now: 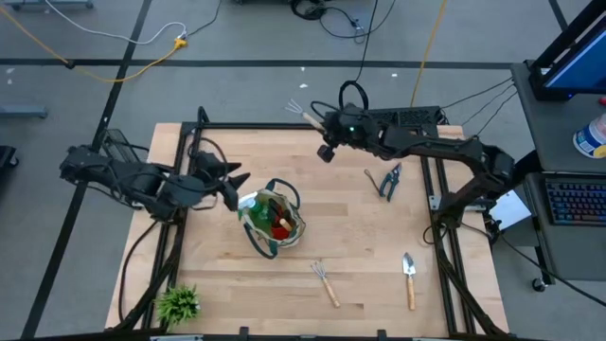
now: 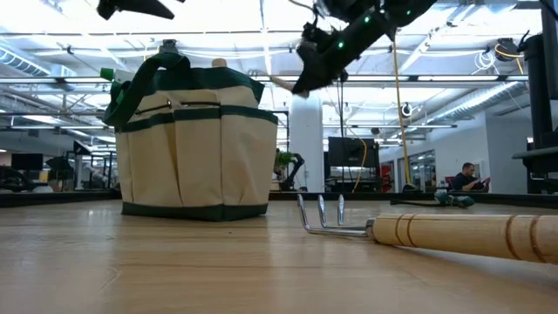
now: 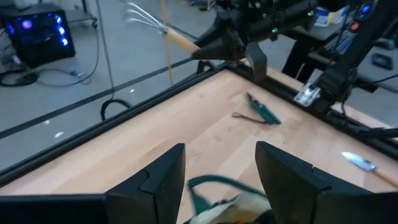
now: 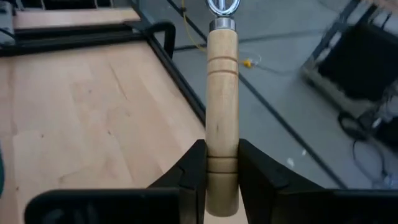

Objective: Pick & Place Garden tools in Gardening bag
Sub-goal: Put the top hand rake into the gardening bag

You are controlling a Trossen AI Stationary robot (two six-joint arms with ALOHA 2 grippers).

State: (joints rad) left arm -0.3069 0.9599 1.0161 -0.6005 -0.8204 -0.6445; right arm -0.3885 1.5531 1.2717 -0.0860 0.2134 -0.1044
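Note:
The beige gardening bag (image 1: 273,224) with green trim stands on its base left of the table's middle; it also shows in the low view (image 2: 196,144). Red gloves (image 1: 282,227) and a green bottle (image 1: 249,202) sit inside it. My left gripper (image 3: 221,180) is open and empty just above the bag's left side (image 1: 230,185). My right gripper (image 1: 327,125) is high over the far edge, shut on a wooden-handled rake (image 1: 305,114). Pruning shears (image 1: 390,180), a second rake (image 1: 325,282) and a trowel (image 1: 409,279) lie flat on the table. My right gripper pinches the rake's wooden handle (image 4: 222,146) between its two fingers (image 4: 194,167), near the handle's free end. The handle runs along the fingers and sticks out ahead of them. The rake is lifted clear of the table, and its tines (image 3: 142,15) reach out past the far edge.
A small spiky green plant (image 1: 177,303) stands at the near left corner. Dark frame rails (image 1: 284,125) run along the table's far, left and right edges. Bare wood lies between the bag and the shears.

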